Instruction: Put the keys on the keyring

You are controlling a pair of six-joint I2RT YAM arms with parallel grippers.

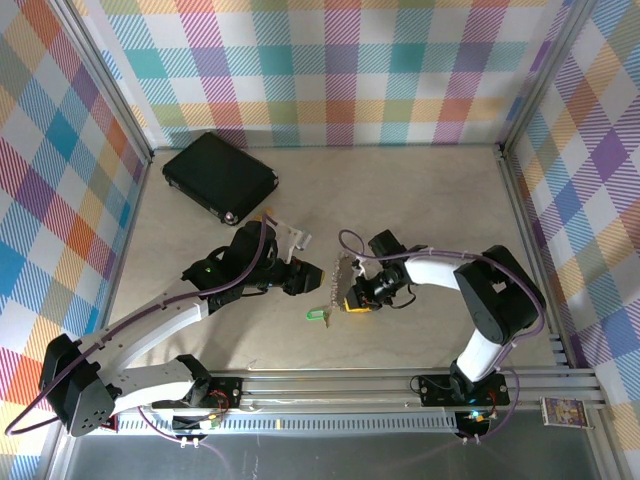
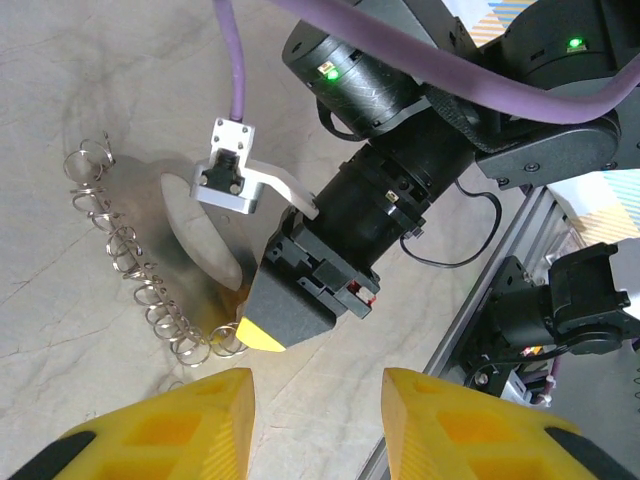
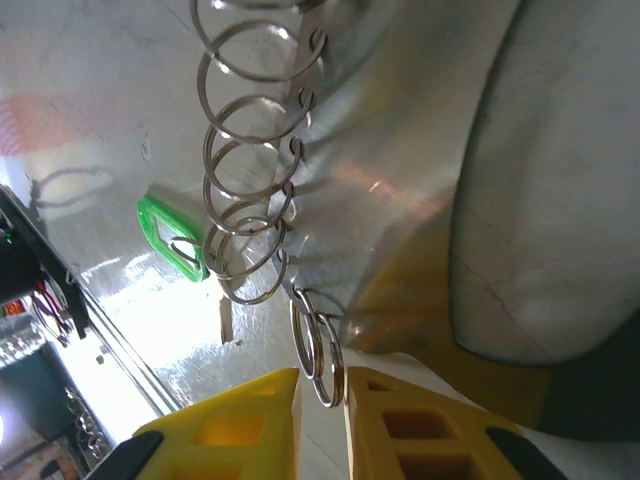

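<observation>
A shiny metal plate [image 1: 342, 280] with a row of keyrings [image 2: 130, 260] along its edge stands tilted at mid-table. My right gripper [image 3: 322, 385] is part open around the last two keyrings [image 3: 318, 345] at the plate's lower corner, its yellow fingers close on either side. Its black body and yellow tip [image 2: 262, 338] appear in the left wrist view. A small green key tag [image 1: 317, 315] lies on the table just left of the plate, also seen as a green tag [image 3: 172, 232] beside the rings. My left gripper [image 2: 317, 400] is part open over bare table, a short way from the plate.
A black case [image 1: 220, 175] lies at the back left. An aluminium rail [image 1: 400, 385] runs along the near edge, with a small printed card [image 1: 563, 411] at its right end. Checked walls close in the table on three sides.
</observation>
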